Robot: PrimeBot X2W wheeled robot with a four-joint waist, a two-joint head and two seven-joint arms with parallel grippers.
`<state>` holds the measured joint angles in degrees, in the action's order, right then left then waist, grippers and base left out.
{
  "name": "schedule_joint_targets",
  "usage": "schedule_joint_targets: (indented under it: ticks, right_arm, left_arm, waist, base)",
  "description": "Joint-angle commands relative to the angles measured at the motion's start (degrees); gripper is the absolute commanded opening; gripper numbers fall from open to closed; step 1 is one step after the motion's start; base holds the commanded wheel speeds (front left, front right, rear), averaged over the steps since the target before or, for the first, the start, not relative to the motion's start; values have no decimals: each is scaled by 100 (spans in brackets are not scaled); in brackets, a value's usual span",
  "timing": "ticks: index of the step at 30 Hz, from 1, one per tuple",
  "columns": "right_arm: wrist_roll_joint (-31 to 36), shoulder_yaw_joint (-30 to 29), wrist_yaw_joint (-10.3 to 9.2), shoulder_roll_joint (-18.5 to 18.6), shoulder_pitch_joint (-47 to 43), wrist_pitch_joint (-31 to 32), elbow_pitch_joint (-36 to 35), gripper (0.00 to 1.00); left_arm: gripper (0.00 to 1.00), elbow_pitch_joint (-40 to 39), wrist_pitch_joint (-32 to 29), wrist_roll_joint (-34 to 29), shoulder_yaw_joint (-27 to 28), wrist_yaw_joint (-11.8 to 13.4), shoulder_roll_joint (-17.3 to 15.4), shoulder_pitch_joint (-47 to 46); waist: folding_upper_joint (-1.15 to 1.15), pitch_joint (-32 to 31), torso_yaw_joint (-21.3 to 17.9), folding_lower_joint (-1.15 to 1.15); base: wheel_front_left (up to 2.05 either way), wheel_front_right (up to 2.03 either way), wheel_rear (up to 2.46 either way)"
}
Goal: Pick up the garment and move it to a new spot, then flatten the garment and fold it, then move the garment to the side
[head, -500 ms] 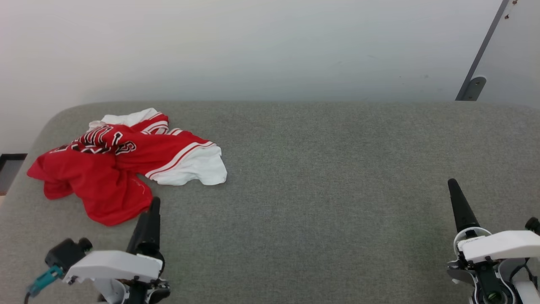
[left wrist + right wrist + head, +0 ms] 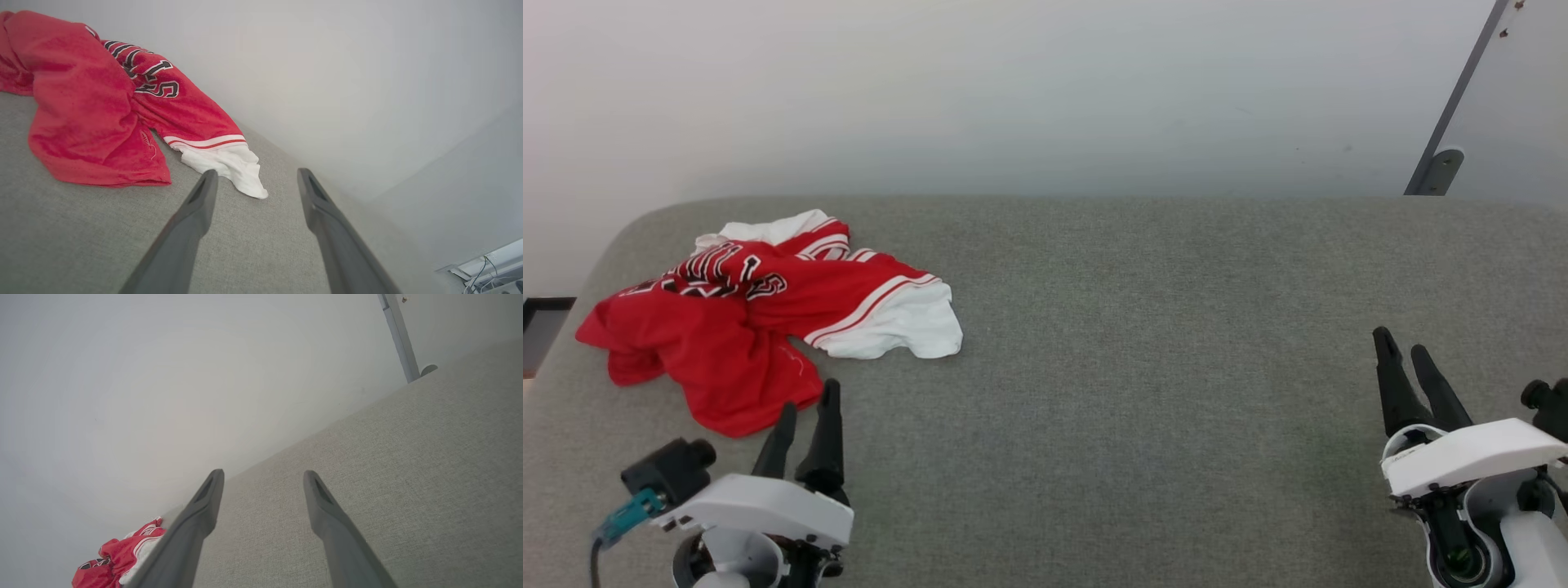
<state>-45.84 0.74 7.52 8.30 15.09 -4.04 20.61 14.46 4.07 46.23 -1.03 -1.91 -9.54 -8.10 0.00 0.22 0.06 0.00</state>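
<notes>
The garment is a red jersey with white sleeves and black lettering, lying crumpled at the far left of the grey padded table. My left gripper hovers open just in front of its near red hem, empty. In the left wrist view the garment lies up and to the left of my left gripper, whose fingers are spread apart. My right gripper stands open and empty at the table's right side, far from the cloth. In the right wrist view the garment shows small at the lower left, beyond my right gripper.
A pale wall runs behind the table. A grey metal post with a bracket stands at the back right. The table's left edge curves down close to the garment. Bare grey fabric stretches between the two grippers.
Both grippers have turned about their wrists, so two separate fingers now show on each. The right gripper has shifted a little left and forward. The garment has not moved.
</notes>
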Motion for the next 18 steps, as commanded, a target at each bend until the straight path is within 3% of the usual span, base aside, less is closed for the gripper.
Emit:
schedule_joint_targets:
  ticks: [1, 18]
  right_arm:
    - [248, 38, -2, 60, 189, -56, -32, 100]
    - [1699, 121, -3, 131, 368, -351, 34, 100]
  left_arm:
    - [100, -61, 55, -221, -42, 45, -83, -161]
    - [100, -78, 349, -1377, -346, 270, -316, -238]
  waist:
    - [0, -1, 1, 0]
    - [0, -22, -5, 0]
  base:
    - [0, 0, 0]
    - [0, 0, 0]
